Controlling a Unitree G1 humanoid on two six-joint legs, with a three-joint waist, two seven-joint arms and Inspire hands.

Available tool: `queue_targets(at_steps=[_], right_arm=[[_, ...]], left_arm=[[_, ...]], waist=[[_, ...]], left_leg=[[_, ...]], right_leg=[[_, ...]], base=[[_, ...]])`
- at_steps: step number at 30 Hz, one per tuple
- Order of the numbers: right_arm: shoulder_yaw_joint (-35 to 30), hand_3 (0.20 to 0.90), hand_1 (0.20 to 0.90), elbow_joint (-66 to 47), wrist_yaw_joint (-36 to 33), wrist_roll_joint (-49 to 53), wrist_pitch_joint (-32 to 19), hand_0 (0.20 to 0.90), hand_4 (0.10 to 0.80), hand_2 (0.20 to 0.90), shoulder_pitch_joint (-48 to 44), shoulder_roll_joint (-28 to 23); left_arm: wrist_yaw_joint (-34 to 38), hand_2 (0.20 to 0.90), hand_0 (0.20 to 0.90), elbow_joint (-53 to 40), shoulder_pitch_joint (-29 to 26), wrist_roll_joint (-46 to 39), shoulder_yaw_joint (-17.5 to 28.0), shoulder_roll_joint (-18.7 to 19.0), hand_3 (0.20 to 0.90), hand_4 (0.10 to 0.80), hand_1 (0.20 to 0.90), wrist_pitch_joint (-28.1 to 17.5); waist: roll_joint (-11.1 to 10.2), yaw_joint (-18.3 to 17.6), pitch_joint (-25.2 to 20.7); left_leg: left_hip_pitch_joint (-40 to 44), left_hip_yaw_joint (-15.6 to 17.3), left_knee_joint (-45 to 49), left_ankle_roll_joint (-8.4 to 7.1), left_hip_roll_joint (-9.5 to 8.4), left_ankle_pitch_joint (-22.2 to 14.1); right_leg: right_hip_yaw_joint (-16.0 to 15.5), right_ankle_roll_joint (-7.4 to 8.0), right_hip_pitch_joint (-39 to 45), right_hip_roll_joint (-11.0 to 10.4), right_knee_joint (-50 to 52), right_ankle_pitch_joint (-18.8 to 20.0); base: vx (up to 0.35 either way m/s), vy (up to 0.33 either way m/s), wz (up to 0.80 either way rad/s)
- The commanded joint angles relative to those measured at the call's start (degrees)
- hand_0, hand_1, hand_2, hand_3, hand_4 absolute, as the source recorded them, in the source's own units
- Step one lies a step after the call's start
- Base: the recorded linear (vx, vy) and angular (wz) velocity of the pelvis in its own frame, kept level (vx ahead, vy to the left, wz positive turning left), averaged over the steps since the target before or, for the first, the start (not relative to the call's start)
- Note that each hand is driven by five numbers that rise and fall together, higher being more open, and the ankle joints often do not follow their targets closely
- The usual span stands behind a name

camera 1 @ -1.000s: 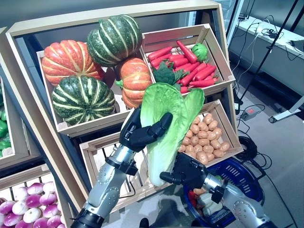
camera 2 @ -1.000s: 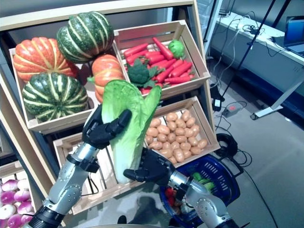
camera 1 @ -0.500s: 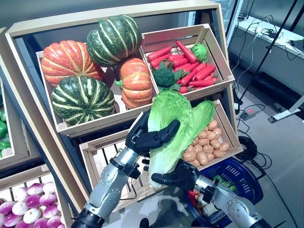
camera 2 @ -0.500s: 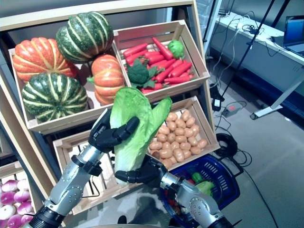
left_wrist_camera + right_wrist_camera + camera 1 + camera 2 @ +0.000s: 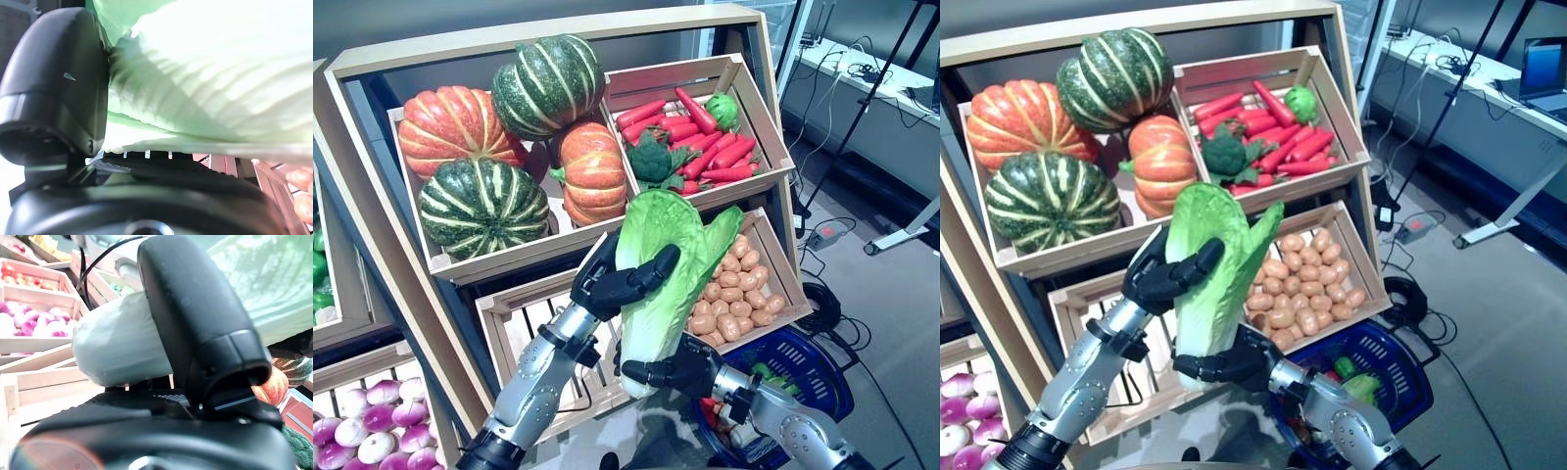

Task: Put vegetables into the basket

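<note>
A large green Chinese cabbage (image 5: 661,255) with a white stem end is held upright in front of the wooden stand's lower crates. My left hand (image 5: 607,286) is curled round its leafy middle; in the left wrist view the thumb (image 5: 58,83) presses against the leaves (image 5: 210,73). My right hand (image 5: 680,370) grips the white base from below, with the thumb (image 5: 195,323) over the stem (image 5: 117,347). The blue basket (image 5: 822,367) stands on the floor at the lower right, beneath my right arm, with green and red vegetables (image 5: 766,372) in it.
The wooden stand (image 5: 431,269) of crates rises close behind the cabbage, with a crate of small brown potatoes (image 5: 734,284) right beside it. Grey floor with cables (image 5: 822,304) lies to the right of the basket. A desk (image 5: 871,78) stands at the far right.
The cabbage has shifted right and a little lower since a second ago. My right hand has slid left under its white base. My left hand keeps its hold.
</note>
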Motion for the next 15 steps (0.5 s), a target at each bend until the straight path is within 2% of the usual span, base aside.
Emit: queue_targets(at_steps=[1, 6, 10, 12, 14, 15], right_arm=[[-7.32, 0.300, 0.300, -0.59, -9.31, 1.62, -3.82, 0.300, 0.400, 0.300, -1.14, 1.84], [-15.21, 0.300, 0.300, 0.70, -17.66, 2.09, -5.77, 0.300, 0.400, 0.300, 4.87, 2.44], [-20.74, 0.300, 0.300, 0.29, -23.20, 3.28, -9.52, 0.300, 0.400, 0.300, 8.32, 3.42], [-23.81, 0.300, 0.300, 0.60, -27.18, 2.93, -12.72, 0.300, 0.400, 0.300, 9.04, 4.72], [-26.05, 0.300, 0.300, 1.69, -31.43, 3.07, -17.47, 0.300, 0.400, 0.300, 8.30, 5.73], [-26.46, 0.300, 0.300, 2.06, -32.68, 3.23, -19.02, 0.300, 0.400, 0.300, 7.84, 5.81]], left_arm=[[1.06, 0.900, 0.900, -4.61, -5.57, 8.10, 2.64, 2.24, 0.900, 0.800, 0.900, -9.83], [12.16, 0.900, 0.900, -4.04, 0.03, 23.29, 12.38, 5.40, 0.900, 0.800, 0.900, -10.08], [17.08, 0.900, 0.900, -2.05, 4.83, 27.07, 18.80, 6.90, 0.900, 0.800, 0.900, -8.77], [19.64, 0.900, 0.900, -0.85, 7.17, 28.55, 22.17, 6.31, 0.900, 0.800, 0.900, -7.72], [26.83, 0.900, 0.900, 0.64, 8.03, 38.34, 23.28, 6.57, 0.900, 0.800, 0.900, -8.70], [28.62, 0.900, 0.900, 1.06, 7.73, 40.01, 23.21, 6.95, 0.900, 0.800, 0.900, -8.27]], waist=[[-1.59, 0.18, -3.26], [-1.64, -0.13, -2.76], [-1.48, -0.41, -2.04], [-1.35, -0.41, -1.32], [-1.01, -0.45, 0.20], [-0.89, -0.47, 0.69]], left_leg=[[-0.53, -0.95, 0.09, 1.54, -2.00, -2.26], [-0.72, -0.88, 0.09, 1.41, -1.87, -2.11], [-1.11, -0.81, 0.09, 1.39, -1.88, -2.02], [-1.66, -0.79, 0.09, 1.47, -1.99, -2.07], [-2.73, -0.85, 0.09, 1.48, -2.07, -1.94], [-3.26, -0.94, 0.09, 1.44, -2.09, -1.81]], right_leg=[[-0.23, -2.77, 1.40, 1.75, 0.13, 0.81], [-0.43, -2.90, 1.27, 1.80, 0.13, 0.73], [-0.40, -3.04, 0.81, 1.91, 0.13, 0.65], [-0.26, -3.20, 0.26, 2.00, 0.13, 0.48], [-0.07, -3.32, -1.09, 2.10, 0.54, 0.38], [0.02, -3.37, -1.73, 2.13, 0.73, 0.35]], base=[[0.031, -0.013, 0.00], [0.034, -0.029, 0.00], [0.021, -0.025, -0.01], [0.008, -0.017, 0.00], [-0.047, -0.039, 0.01], [-0.111, -0.047, 0.02]])
